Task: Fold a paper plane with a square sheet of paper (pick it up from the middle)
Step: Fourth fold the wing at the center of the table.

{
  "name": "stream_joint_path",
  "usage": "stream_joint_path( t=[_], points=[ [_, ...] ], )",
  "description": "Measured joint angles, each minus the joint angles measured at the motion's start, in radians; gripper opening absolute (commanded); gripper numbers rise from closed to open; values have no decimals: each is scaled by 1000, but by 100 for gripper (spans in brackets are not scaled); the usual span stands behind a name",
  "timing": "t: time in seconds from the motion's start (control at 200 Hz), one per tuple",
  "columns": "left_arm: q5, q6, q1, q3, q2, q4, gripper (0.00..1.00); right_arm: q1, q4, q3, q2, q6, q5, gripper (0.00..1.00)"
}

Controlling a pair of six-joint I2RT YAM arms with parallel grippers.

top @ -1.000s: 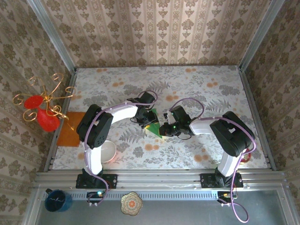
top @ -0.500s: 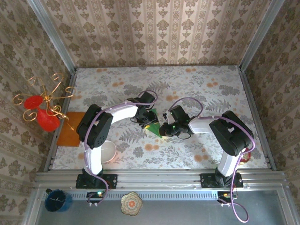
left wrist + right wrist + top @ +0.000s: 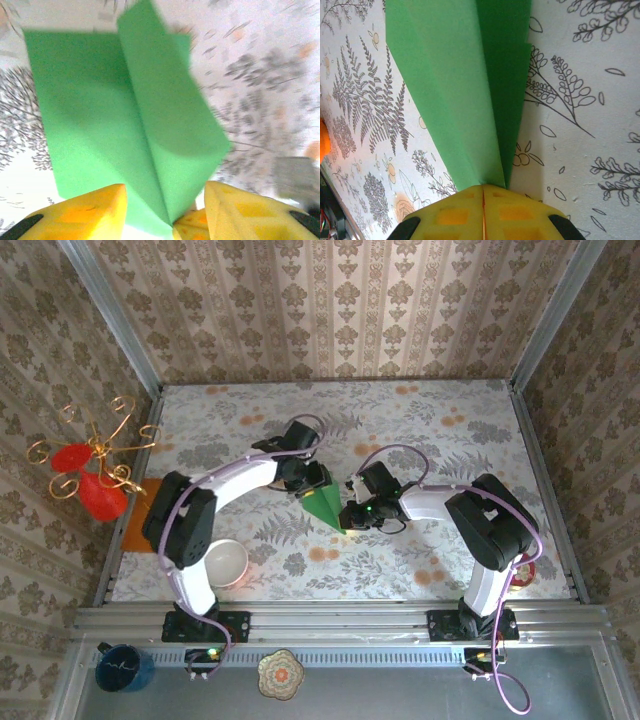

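the floral-patterned counter point(image 3: 450, 440) spreads between papered walls, and both arms reach in from its 6 o'clock edge to meet near the middle. the left arm point(image 3: 235, 477) curves up and over from the 7 o'clock side, and the right arm point(image 3: 480, 520) bends in low from the 5 o'clock side. an orange sheet point(image 3: 135, 530) lies flat at the counter's 9 o'clock edge, partly under the left arm, and a pale bowl point(image 3: 225, 562) sits at about 7 o'clock, well apart from the paper. the paper plane point(image 3: 323, 505) lies near the centre, a narrow green dart with its broad end toward 12 o'clock and its tip toward 6 o'clock. the left hand point(image 3: 303, 478) is at the broad end, at the plane's 11 o'clock. from its wrist its yellow fingers point(image 3: 90, 210) stand part-way apart on either side of the raised fold of the plane point(image 3: 125, 115), not pinched on it (a real touch cannot be made out). the right hand point(image 3: 353, 513) is at the plane's 4 o'clock. its pads point(image 3: 450, 215) are pressed together on the narrow end of the plane point(image 3: 460, 75).
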Motion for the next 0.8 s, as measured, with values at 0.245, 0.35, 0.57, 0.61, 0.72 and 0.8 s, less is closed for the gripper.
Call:
stream_joint_path(
  t=[0.245, 0.35, 0.57, 0.61, 0.72, 0.8],
  points=[
    [111, 36, 12, -148, -88, 217, 25, 0, -15, 10, 5, -1, -3, 10],
    [166, 37, -1, -183, -67, 285, 19, 0, -20, 13, 8, -1, -6, 10],
    [236, 34, -11, -190, 18, 402, 14, 0, -28, 18, 9, -1, -6, 10],
    [237, 33, -10, -190, 33, 410, 14, 0, -29, 18, 9, -1, -6, 10],
    [241, 33, 2, -190, 64, 422, 13, 0, -31, 18, 9, -1, -6, 10],
    [244, 34, 16, -192, 80, 434, 13, 0, -32, 19, 9, -1, -6, 10]
  ],
)
